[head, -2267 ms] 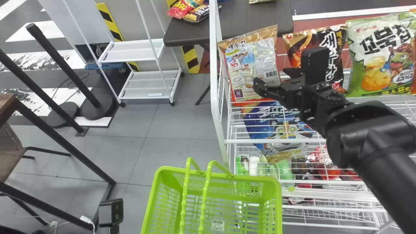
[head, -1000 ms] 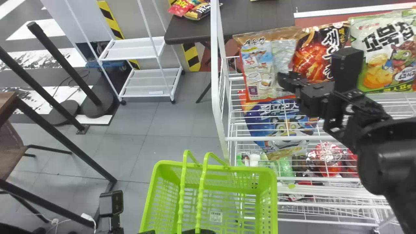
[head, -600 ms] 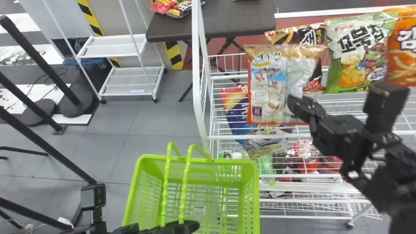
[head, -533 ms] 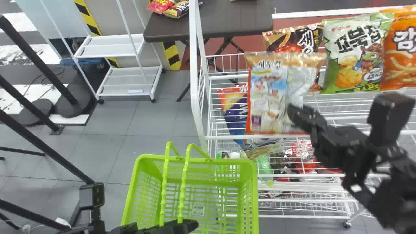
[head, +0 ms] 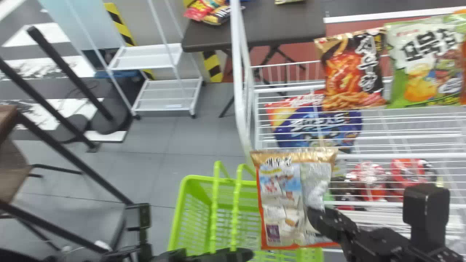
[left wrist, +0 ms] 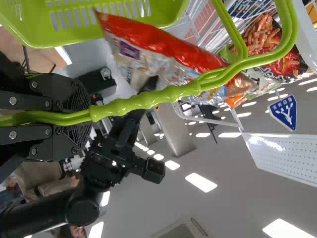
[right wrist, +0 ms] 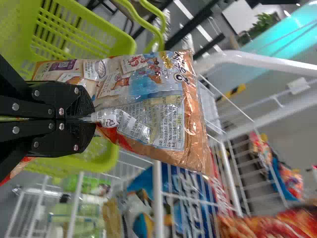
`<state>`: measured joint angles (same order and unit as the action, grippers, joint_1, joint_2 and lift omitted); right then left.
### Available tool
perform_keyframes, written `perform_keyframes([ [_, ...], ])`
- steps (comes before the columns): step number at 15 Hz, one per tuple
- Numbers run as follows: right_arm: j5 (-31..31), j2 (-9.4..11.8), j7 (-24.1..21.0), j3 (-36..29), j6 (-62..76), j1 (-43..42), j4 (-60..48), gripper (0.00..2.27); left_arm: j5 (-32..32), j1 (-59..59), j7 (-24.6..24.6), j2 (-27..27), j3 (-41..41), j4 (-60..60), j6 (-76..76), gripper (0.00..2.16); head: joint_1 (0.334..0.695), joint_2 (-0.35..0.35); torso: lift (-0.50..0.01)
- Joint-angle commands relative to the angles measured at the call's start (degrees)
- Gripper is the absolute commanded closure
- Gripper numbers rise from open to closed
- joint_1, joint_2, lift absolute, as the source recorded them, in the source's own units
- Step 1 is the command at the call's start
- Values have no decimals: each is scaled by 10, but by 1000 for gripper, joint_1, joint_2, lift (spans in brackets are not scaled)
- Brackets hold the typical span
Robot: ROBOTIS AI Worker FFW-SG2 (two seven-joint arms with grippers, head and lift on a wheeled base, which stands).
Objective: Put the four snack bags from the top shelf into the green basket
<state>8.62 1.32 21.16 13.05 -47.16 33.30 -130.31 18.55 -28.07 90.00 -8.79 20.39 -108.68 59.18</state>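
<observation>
Jaws of the left gripper (left wrist: 90, 117) are closed around the handles (left wrist: 148, 100), so the green basket (head: 198, 178) looks well supported for me. Over the basket's right side is the news: the gold-topped, red-edged snack bag (head: 278, 193), which stood at the left end of the top shelf (head: 291, 88) about two seconds ago, has come off and down towards me. Pinching it by the bottom part, the jaws of the right gripper (right wrist: 94, 118) have a gather of film between them, and the bag's top edge is free. I can't tell whether its lower edge is below the rim.

That makes the first of the remaining four nearly ready to drop, as I judge it. I'd carry it a little left, clear of the rim and the handles, before letting go; released here, it might catch on the edge.

Farther right, the black-and-gold bag (head: 351, 69), the green-and-white bag (head: 424, 65) and the orange bag (head: 463, 72) keep their places in the row, three more to fetch.
</observation>
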Motion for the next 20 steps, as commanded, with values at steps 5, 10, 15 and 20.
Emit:
perform_keyframes([
  [5,-39,3,-26,87,15,-46,103,60,3,-6,6,-1,-1,-4,0,2145,695,350,0],
  [10,-26,24,-21,72,-66,-17,22,60,5,-8,6,-6,0,-4,0,2145,695,350,0],
  [15,58,25,7,-16,-71,-9,-5,60,6,-8,6,-7,0,-4,0,2145,695,350,0],
  [20,49,21,-37,-95,45,-100,45,63,6,-10,6,-8,0,-4,0,2145,695,270,0],
])
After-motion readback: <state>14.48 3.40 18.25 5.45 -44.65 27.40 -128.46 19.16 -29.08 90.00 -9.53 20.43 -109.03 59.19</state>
